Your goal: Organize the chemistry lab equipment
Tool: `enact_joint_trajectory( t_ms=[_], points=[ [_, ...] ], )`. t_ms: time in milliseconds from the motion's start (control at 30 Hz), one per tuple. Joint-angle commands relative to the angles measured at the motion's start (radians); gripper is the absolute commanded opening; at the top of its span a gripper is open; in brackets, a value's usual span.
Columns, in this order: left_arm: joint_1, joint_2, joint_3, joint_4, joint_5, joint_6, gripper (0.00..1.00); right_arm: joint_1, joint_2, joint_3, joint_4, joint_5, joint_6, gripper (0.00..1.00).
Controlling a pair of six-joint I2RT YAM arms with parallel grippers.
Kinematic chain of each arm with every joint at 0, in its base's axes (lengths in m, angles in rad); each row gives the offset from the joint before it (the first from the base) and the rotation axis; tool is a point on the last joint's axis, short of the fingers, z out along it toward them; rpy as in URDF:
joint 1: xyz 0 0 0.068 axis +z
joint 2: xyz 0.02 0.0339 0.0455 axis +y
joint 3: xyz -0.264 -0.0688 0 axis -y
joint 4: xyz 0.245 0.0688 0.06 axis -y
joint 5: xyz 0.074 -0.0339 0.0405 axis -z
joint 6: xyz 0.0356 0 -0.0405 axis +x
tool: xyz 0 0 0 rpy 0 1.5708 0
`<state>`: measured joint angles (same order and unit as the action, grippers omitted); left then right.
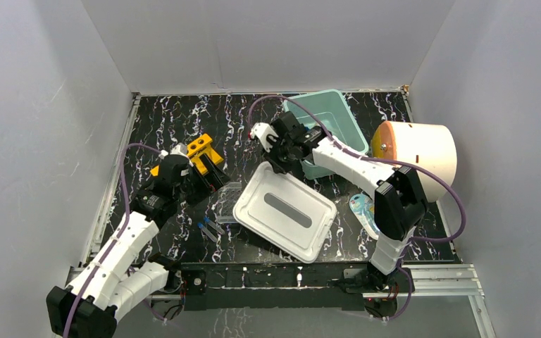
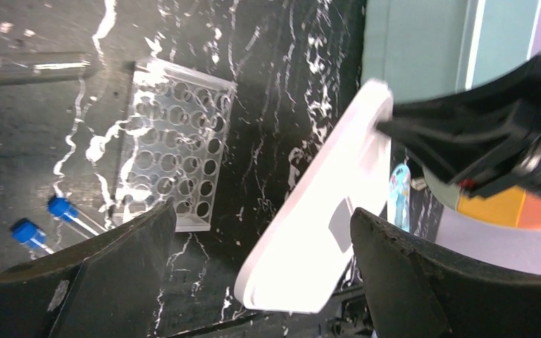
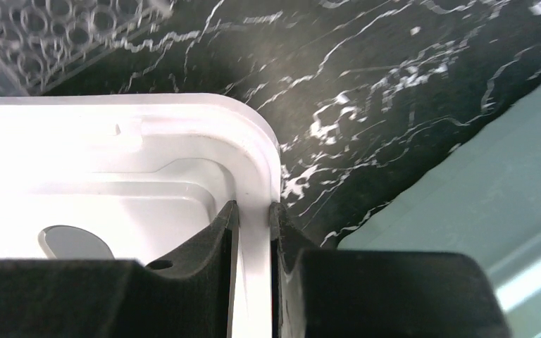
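Nearest the arm bases, two blue-capped tubes (image 1: pixel 210 227) lie on the table with one clear well plate (image 1: pixel 227 202) just beyond, both on the left arm's side. The left tool (image 1: pixel 210 174) hangs wide and empty. One white lid (image 1: pixel 285 211), its long axis running near-right to far-left, is pinched at its far corner by the right tool (image 3: pixel 253 211). One teal bin (image 1: pixel 334 116) lies just beyond, and one yellow-orange rack (image 1: pixel 201 149) lies far left.

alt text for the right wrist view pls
The right gripper is shut on the rim of a white lid above the black marbled table. A clear well plate shows top left, a teal bin at right.
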<state>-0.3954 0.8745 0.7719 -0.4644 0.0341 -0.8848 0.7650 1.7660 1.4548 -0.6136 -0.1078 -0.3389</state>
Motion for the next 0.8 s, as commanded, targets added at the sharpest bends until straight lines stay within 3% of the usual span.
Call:
enact_joint_trajectory(
  t_ms=[0, 233, 467, 767],
  points=[
    [0.003, -0.025, -0.049, 0.146, 0.153, 0.018, 0.94, -0.035, -0.014, 0.107, 0.071, -0.005, 0.101, 0.1],
    [0.003, -0.013, -0.114, 0.281, 0.192, 0.019, 0.96, -0.122, 0.007, 0.184, 0.088, -0.066, 0.219, 0.1],
    [0.004, 0.0, -0.238, 0.623, 0.294, 0.025, 0.94, -0.196, 0.028, 0.214, 0.101, -0.135, 0.328, 0.1],
    [0.0, 0.098, -0.307, 0.837, 0.315, 0.063, 0.76, -0.238, 0.05, 0.245, 0.122, -0.226, 0.397, 0.09]
  ],
)
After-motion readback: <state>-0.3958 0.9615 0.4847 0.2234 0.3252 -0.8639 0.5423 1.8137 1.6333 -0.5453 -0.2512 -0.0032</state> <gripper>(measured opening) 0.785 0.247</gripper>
